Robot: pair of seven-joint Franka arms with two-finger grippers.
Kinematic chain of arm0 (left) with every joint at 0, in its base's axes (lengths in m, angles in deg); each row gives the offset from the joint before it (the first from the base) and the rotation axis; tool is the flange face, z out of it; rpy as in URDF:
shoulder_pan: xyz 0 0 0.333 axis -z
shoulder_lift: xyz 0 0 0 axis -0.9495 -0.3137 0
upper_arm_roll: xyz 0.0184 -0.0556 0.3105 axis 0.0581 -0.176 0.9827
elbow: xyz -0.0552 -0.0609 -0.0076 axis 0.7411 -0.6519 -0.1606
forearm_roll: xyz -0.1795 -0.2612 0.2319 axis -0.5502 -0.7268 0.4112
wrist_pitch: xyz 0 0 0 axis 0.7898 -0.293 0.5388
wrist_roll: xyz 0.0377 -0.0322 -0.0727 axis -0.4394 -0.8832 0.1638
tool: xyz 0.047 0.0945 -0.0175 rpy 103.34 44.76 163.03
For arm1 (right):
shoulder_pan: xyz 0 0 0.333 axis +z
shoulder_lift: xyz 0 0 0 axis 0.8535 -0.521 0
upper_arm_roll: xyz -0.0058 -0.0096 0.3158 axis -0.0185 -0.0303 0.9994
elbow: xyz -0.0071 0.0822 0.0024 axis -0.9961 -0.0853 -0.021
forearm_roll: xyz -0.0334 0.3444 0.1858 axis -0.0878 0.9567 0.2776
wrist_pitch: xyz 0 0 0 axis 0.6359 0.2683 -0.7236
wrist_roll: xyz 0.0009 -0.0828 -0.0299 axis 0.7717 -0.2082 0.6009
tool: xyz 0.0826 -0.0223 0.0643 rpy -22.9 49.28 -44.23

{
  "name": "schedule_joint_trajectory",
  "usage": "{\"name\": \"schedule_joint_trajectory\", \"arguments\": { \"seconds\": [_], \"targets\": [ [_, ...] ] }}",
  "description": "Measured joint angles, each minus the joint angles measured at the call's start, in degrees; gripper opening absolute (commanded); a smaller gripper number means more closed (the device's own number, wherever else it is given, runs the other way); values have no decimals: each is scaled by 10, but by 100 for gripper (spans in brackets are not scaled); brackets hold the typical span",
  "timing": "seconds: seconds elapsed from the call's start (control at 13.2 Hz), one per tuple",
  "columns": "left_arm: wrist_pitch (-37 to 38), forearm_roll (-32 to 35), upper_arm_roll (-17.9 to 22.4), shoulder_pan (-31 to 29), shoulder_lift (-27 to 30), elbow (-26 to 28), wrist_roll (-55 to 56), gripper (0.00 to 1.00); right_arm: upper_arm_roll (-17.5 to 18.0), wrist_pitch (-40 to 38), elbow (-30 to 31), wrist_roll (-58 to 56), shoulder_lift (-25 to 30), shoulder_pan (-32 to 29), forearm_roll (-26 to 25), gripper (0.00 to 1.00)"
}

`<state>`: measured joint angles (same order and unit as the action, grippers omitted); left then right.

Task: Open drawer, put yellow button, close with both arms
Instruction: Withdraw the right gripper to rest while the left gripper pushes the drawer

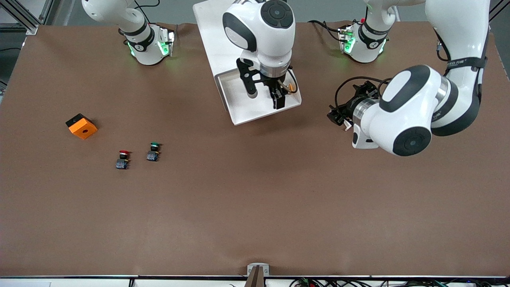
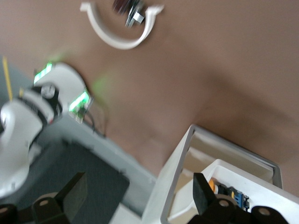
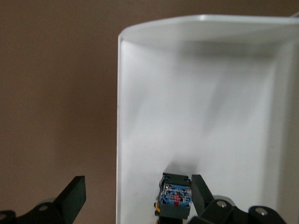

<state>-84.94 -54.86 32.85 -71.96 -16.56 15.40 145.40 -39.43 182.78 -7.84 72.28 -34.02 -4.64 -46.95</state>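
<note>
I take the white cabinet (image 1: pixel 215 36) as my landmark; it stands between the two arm bases, and its top drawer (image 1: pixel 243 113) is pulled out toward the front camera, the white tray inside open to view.

The right gripper (image 1: pixel 266 97) hangs over that open drawer with its fingers spread and nothing between them. In the right wrist view I see the yellow button (image 3: pixel 175 200) lying on the tray floor, its blue and black body just beside one fingertip (image 3: pixel 202 193); I cannot tell whether they touch. In the front view only a bit of its orange cap (image 1: pixel 293 86) shows by the drawer wall nearest the left arm's end of the table.

The left gripper (image 1: pixel 338 115) waits beside the cabinet, toward the left arm's end, its fingers also spread and empty. Its wrist view catches the button (image 2: pixel 226 190) in the tray.

Well away from the cabinet, toward the right arm's end and nearer the front camera, I see a red-capped button (image 1: pixel 123 159), a green-capped button (image 1: pixel 153 152) and an orange block (image 1: pixel 81 126) on the brown table (image 1: pixel 255 199).
</note>
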Motion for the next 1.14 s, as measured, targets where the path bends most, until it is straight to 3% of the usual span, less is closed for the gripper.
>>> {"name": "schedule_joint_trajectory", "arguments": {
  "seconds": [0.38, 0.76, 1.14],
  "targets": [
    [-121, 74, -34, 14, 9, 8, -37, 100, -1, -41, -14, -162, 28, -70, 0, 100],
    [-274, 107, -38, 61, 9, 51, -37, 100, -2, -86, -15, -372, 56, -163, 1, 100],
    [-364, 123, -39, 107, 1, 70, -34, 100, -2, -133, -15, -571, 74, -251, 1, 100]
  ]
}}
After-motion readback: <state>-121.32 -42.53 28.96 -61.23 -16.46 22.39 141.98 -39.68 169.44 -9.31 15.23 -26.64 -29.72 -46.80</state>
